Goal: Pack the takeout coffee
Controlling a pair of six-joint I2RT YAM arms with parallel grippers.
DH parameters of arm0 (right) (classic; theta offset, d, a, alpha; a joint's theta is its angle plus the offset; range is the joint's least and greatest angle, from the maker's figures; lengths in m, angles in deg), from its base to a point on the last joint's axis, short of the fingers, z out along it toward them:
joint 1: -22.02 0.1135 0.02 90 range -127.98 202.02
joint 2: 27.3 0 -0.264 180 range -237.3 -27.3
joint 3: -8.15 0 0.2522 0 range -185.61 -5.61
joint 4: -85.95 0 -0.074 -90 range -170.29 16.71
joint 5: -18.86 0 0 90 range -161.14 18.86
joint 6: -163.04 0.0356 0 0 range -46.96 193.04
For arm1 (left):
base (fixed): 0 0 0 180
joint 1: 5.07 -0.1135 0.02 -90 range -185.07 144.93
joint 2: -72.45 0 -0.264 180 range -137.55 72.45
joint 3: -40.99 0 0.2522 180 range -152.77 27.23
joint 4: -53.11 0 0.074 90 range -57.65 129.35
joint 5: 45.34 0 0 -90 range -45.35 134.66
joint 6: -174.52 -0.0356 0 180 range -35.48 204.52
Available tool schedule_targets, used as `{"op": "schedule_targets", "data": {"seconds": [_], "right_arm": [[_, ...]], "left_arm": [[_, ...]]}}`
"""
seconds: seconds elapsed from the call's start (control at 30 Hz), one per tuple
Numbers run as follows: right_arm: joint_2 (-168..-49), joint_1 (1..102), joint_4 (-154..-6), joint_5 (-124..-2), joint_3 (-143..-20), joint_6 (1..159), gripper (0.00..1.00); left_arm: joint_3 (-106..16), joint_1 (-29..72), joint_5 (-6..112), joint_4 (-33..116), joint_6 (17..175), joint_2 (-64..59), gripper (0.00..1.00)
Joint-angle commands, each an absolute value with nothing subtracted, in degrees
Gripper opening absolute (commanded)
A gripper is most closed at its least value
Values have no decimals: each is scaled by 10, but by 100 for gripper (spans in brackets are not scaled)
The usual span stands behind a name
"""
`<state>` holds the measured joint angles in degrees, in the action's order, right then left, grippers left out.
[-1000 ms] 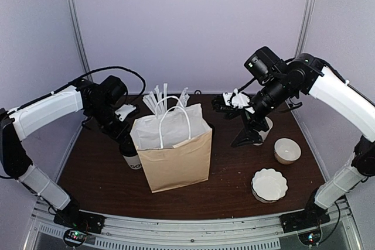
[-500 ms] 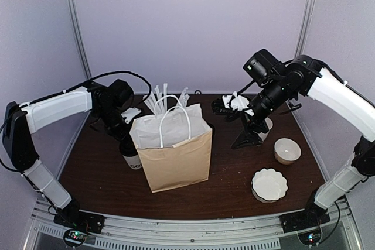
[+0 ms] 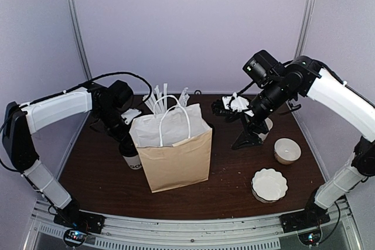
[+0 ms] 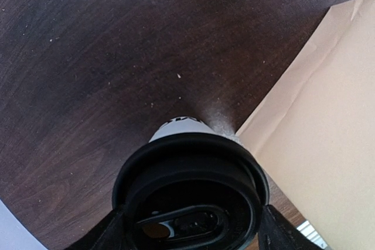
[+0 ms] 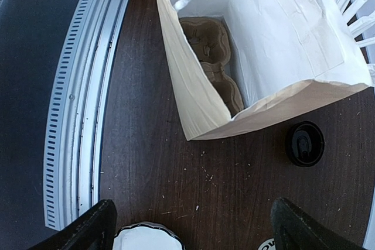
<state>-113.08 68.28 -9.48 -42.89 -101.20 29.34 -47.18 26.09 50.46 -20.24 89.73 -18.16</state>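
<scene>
From my console: a stack of white scalloped dishes sits by the near right corner of the tabletop, with a small white bowl just behind it. Mid-table stands the open brown paper bag, white handles up. Just beside its left side, toward the left edge, stands the takeout coffee: a white paper cup, black lettering low on its wall, capped by a round black lid with an oval recess. The left gripper straddles that lid, a finger at either rim; I cannot tell whether they press it. The right gripper hangs spread wide, holding nothing, over the right half. Behind the bag rise white straws.
</scene>
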Motion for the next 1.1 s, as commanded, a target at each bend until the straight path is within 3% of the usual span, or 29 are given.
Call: {"op": "schedule_targets", "data": {"seconds": [0.0, 0.27, 0.47, 0.83, 1.07], "right_arm": [[-1117, 685, -101, -440, -1006, 292, 96], [-1092, 673, -110, -466, -995, 297, 96], [-1077, 620, -118, -447, -978, 303, 96], [-1071, 577, -126, -446, -968, 311, 96], [-1077, 563, -129, -442, -960, 314, 96]], "left_arm": [[-487, 257, 511, -236, 896, -154, 70], [-554, 258, 471, -366, 918, -22, 67], [-589, 296, 538, -431, 932, 76, 66], [-554, 498, 549, -429, 1002, 140, 61], [-608, 683, 531, -362, 998, 17, 61]]}}
